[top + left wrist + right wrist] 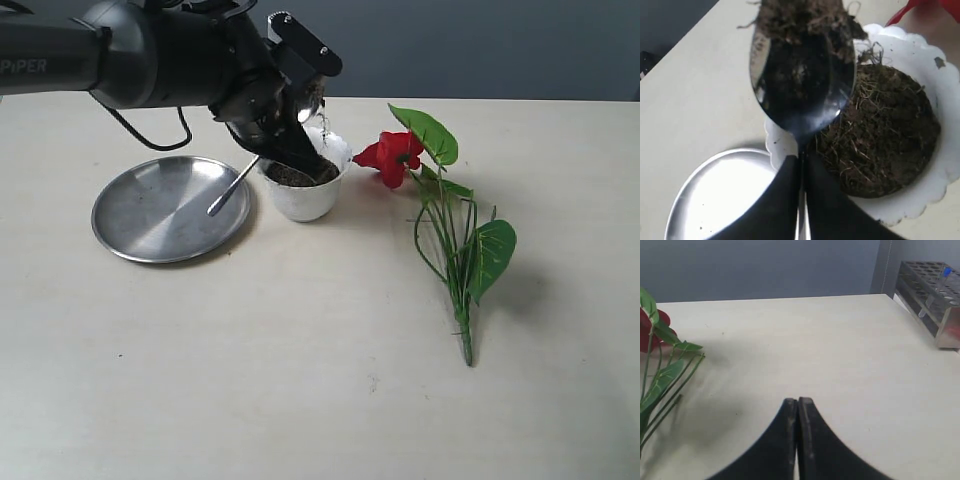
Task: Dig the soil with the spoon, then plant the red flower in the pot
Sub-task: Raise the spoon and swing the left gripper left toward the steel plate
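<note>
Pale beige tabletop fills the scene, backed by a grey-blue wall. At the left a round steel plate is seen, with the white pot just beside it, filled with dark soil. The spoon is clamped between the fingers of the left gripper and held above the pot, fibrous soil clinging to its bowl. The red flower is laid flat on the table right of the pot. The right gripper is seen pressed together, nothing between its fingers.
</note>
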